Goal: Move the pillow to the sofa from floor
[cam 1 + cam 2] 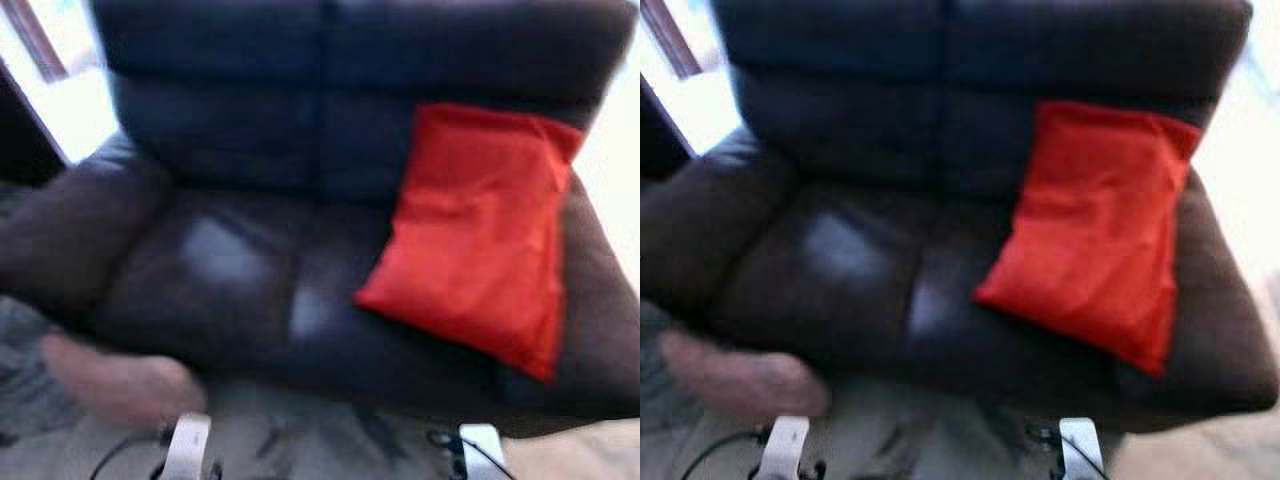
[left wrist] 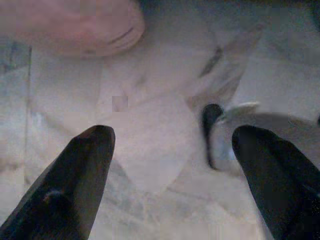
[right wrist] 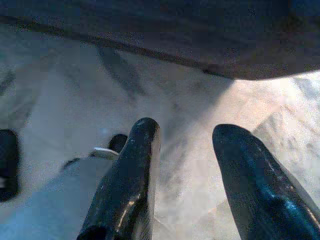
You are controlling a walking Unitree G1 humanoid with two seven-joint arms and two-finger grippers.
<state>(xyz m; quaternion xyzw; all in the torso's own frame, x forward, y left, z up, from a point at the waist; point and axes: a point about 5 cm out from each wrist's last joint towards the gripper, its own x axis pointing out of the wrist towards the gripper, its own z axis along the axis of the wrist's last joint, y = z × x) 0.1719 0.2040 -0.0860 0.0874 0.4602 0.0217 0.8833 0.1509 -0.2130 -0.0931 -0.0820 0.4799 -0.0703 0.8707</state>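
1. Red pillow (image 1: 478,232): leans tilted against the backrest at the right end of the dark sofa (image 1: 230,260), its lower edge on the seat cushion beside the right armrest.
2. Pinkish object (image 1: 120,380): blurred, on the pale marble floor (image 2: 150,165) before the sofa's front-left corner.
3. Left gripper (image 2: 170,175): fingers apart, empty, pointing at the floor.
4. Right gripper (image 3: 185,175): fingers apart, empty, over the floor near the sofa's front edge.
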